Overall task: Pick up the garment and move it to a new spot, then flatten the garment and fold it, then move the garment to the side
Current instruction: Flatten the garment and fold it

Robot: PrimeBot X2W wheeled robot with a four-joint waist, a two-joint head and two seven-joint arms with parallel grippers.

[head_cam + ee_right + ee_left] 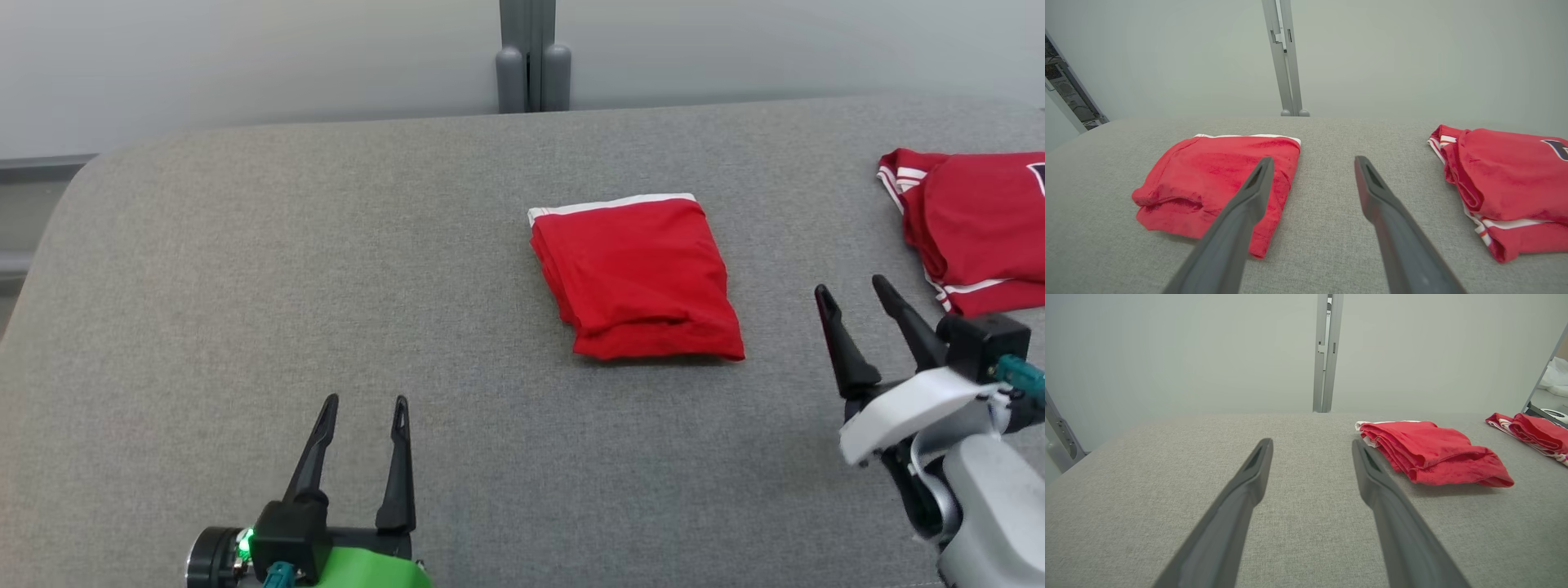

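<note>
The left end effector (365,400) sits near the front of the counter (245,286), its 2 fingers apart and holding nothing. The right end effector (851,286) is likewise spread and empty. The red garment (637,278) lies folded into a compact rectangle mid-counter, so folding looks done and only the move aside seems left. It lies ahead and right of the left end effector and left of the right one, touching neither. Another red garment (971,229) lies at the right edge.
</note>
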